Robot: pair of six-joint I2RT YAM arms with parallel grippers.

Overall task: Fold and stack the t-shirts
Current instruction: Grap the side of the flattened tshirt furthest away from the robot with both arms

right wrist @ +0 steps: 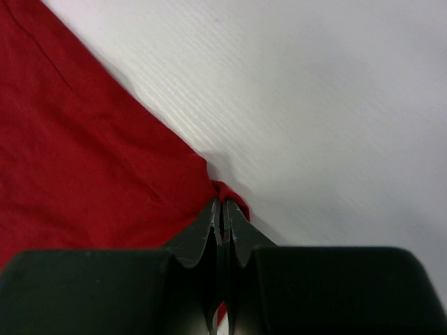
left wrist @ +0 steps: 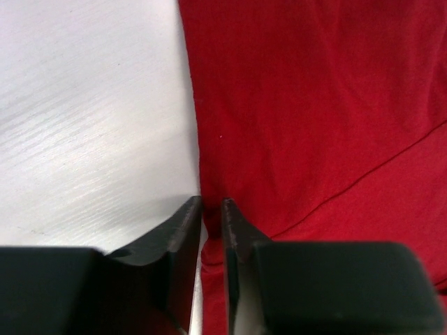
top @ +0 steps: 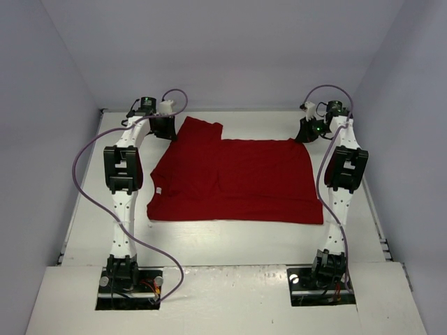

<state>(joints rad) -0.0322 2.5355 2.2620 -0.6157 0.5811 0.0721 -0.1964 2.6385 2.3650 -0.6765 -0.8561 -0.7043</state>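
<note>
T-shirt (top: 237,181) flat, corner in right claw (right wrist: 222,204)

The table (top: 230,241) has a white top with a fine grain of thin lines. One dark red t-shirt (top: 237,181) lies flat on it, spread wide across the middle, nearer to the far edge. One part of the cloth reaches toward the far left corner. Its surface shows soft wrinkles.

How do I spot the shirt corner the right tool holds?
On the white table, the dark red t-shirt lies spread out. Its far right corner is bunched to a tip in the shut right tool, unlike the flat near edge.
</note>
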